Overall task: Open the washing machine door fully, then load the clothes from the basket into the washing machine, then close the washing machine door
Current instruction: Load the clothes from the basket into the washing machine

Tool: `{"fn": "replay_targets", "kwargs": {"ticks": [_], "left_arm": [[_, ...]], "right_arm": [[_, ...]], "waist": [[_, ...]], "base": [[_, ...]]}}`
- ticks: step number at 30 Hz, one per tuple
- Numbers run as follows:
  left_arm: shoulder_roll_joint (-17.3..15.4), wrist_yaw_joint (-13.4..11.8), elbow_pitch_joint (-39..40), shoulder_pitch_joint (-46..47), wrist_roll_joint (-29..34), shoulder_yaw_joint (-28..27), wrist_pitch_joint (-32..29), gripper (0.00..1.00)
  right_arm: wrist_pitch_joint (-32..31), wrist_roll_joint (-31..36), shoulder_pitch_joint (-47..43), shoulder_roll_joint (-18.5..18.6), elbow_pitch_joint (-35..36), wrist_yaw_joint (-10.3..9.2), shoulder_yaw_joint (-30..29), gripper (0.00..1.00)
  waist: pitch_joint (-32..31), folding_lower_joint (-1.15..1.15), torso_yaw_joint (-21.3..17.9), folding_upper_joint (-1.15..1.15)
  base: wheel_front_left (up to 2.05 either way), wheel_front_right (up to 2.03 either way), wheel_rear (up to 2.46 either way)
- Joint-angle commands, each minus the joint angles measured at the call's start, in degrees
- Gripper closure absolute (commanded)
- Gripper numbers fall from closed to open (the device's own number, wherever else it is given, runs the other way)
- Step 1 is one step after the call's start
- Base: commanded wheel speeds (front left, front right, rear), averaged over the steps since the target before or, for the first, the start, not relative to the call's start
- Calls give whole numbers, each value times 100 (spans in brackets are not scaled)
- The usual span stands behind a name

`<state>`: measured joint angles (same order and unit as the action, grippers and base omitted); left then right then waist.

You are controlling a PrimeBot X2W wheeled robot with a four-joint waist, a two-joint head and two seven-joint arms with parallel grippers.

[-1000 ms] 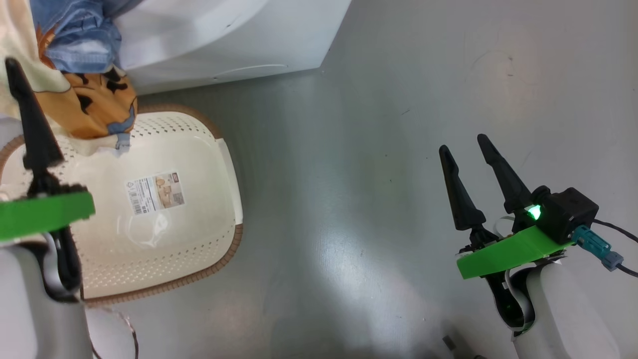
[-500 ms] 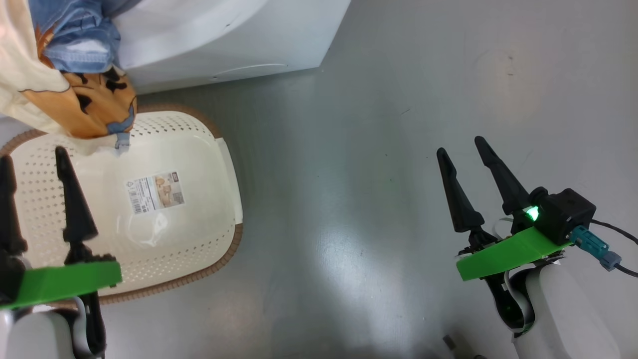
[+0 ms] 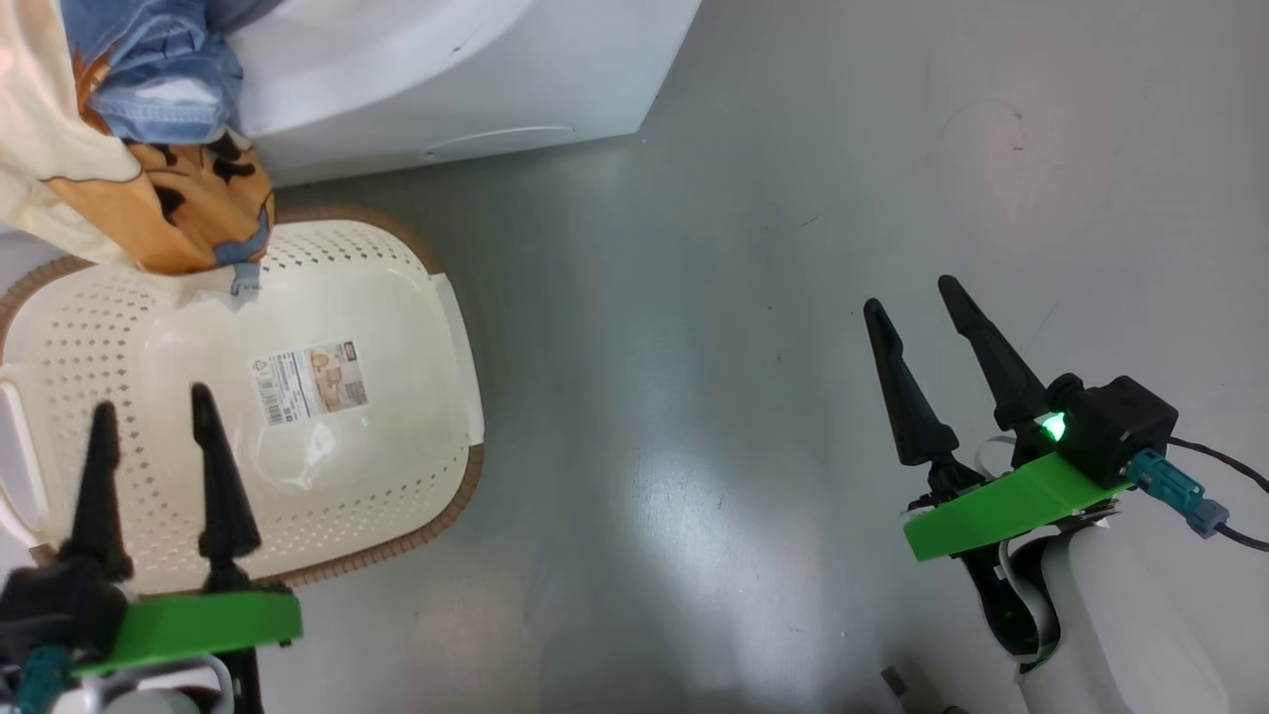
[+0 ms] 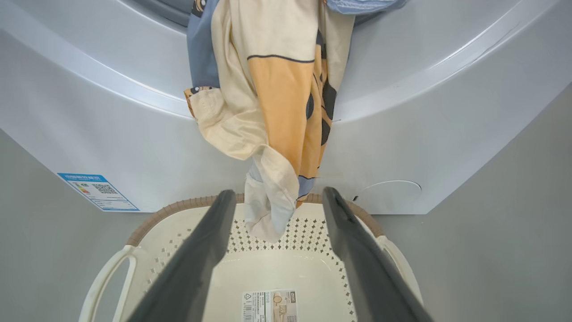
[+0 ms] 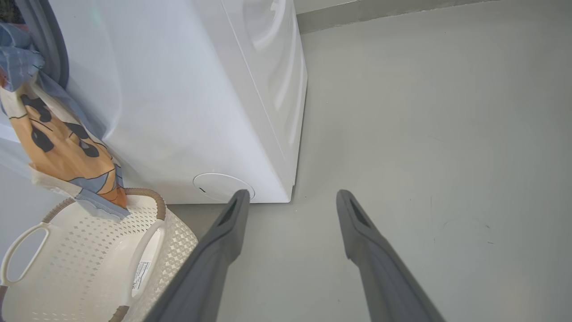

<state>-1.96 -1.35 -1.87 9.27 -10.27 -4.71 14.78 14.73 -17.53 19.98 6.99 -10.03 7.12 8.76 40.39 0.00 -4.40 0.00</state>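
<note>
Near left: left tool [image 3: 152, 398] low, fingers spread, empty, over near part of basket [image 3: 397, 297]. Near right: right tool [image 3: 910, 292], fingers apart, empty, above grey floor [image 3: 694, 248]. Farther: basket on floor, just before washing machine [image 3: 446, 79]. clothes [image 3: 169, 198] hang from machine opening down its front, lowest tip reaching basket's far side.

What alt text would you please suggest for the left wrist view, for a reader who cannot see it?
A cream, orange and blue garment hangs out of the white washing machine and down its front, its tip dipping into the cream perforated plastic basket with a brown woven-look rim. It shows between the spread dark fingers of the left gripper.
</note>
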Motion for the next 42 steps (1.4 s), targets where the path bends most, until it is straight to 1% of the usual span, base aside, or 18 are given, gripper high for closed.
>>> {"fn": "replay_targets", "kwargs": {"ticks": [1,10,26,30,38,42], "left_arm": [[-93,-86,80,-287,-74,-107,22,0],[-92,-246,136,-609,-170,-58,22,0],[-92,-260,137,-586,-109,-96,22,0],[-92,-242,67,-422,-135,-68,22,0],[-92,-63,-276,334,101,-70,22,0],[-92,25,-518,746,124,-127,22,0]], "right_arm": [[27,-28,-78,8,87,36,143,0],[27,-28,-96,0,86,36,148,0],[27,-46,-97,0,58,36,144,0],[27,-46,-91,-4,59,36,132,0],[27,-52,-41,-16,49,36,200,0],[27,-55,-48,-34,56,36,194,0]], "waist": [[-3,0,-10,0],[-20,0,-17,0],[-39,0,-62,0],[-32,0,-56,0],[1,0,-111,0],[20,0,-162,0]], "base": [[0,0,0],[0,0,0],[0,0,0],[0,0,0],[0,0,0],[0,0,0]]}}
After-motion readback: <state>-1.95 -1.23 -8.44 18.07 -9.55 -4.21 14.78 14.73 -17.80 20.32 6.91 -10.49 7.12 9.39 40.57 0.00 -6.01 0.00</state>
